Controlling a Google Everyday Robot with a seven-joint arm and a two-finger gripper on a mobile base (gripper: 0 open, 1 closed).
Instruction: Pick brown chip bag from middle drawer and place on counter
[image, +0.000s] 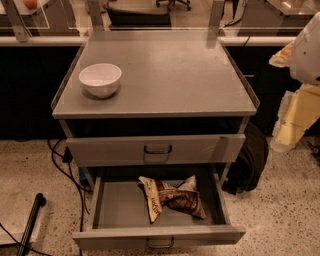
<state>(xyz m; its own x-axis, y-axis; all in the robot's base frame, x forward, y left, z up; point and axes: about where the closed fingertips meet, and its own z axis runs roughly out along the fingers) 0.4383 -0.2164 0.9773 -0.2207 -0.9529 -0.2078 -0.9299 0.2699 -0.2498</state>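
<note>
The brown chip bag (172, 197) lies crumpled in the open middle drawer (107, 210), right of centre. The pincer (291, 125) hangs at the right edge, beside the table (170, 75) and well apart from the bag. It is wide open.

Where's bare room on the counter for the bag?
The counter is bare from the white bowl across to its right rim, and behind the bowl too. Only the left front is taken. The gripper hangs right of the counter.

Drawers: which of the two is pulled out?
The lower drawer, holding the brown chip bag; the upper drawer shows only its front. The hand hangs right of the counter.
</note>
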